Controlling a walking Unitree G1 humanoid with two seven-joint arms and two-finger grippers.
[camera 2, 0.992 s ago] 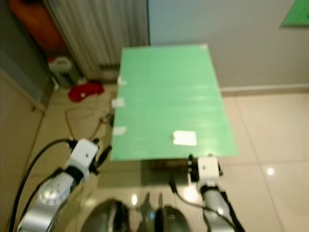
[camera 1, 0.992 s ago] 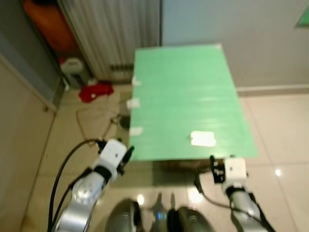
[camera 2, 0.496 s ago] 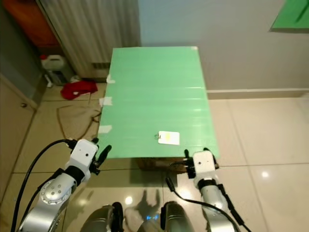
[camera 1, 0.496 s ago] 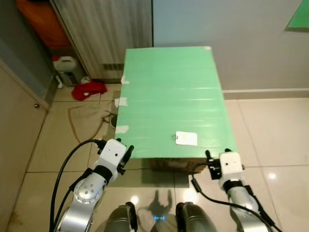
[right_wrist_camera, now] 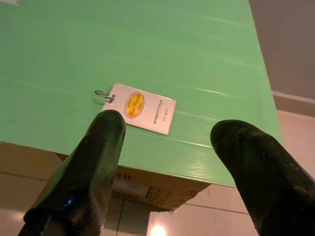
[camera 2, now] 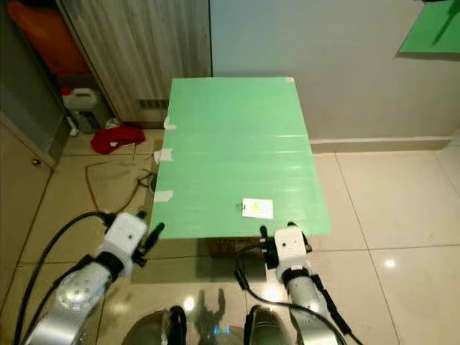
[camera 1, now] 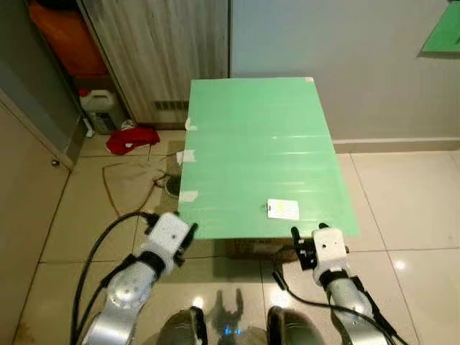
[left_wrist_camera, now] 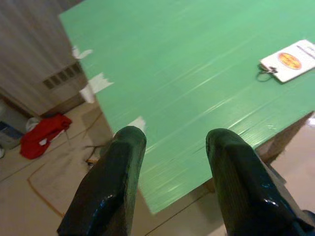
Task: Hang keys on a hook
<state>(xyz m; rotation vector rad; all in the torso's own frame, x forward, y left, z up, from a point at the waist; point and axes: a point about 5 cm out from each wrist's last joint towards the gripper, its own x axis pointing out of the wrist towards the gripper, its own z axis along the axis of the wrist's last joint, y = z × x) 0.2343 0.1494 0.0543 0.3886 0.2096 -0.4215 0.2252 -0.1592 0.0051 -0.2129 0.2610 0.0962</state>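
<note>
The keys are a white tag with an orange-yellow logo and a small metal ring (camera 1: 282, 209), lying flat on the green table (camera 1: 259, 136) near its front edge. In the right wrist view the tag (right_wrist_camera: 140, 107) lies just beyond the fingertips. My right gripper (camera 1: 307, 231) hovers open at the table's front edge, slightly right of the tag and apart from it. My left gripper (camera 1: 188, 233) is open and holds nothing at the table's front left corner, and its wrist view shows the tag (left_wrist_camera: 289, 60) far across the table.
A green panel (camera 2: 431, 29) hangs on the wall at the upper right. A cardboard box (camera 1: 251, 248) sits under the table. Left of the table the floor holds a red cloth (camera 1: 133, 139), a white jug (camera 1: 97, 108) and a loose cable (camera 1: 118, 187). A cabinet (camera 1: 21, 180) bounds the left.
The camera has moved and the blur has cleared, so the whole scene has shifted. My right gripper stands slightly closer to the tag. The tag lies where it was.
</note>
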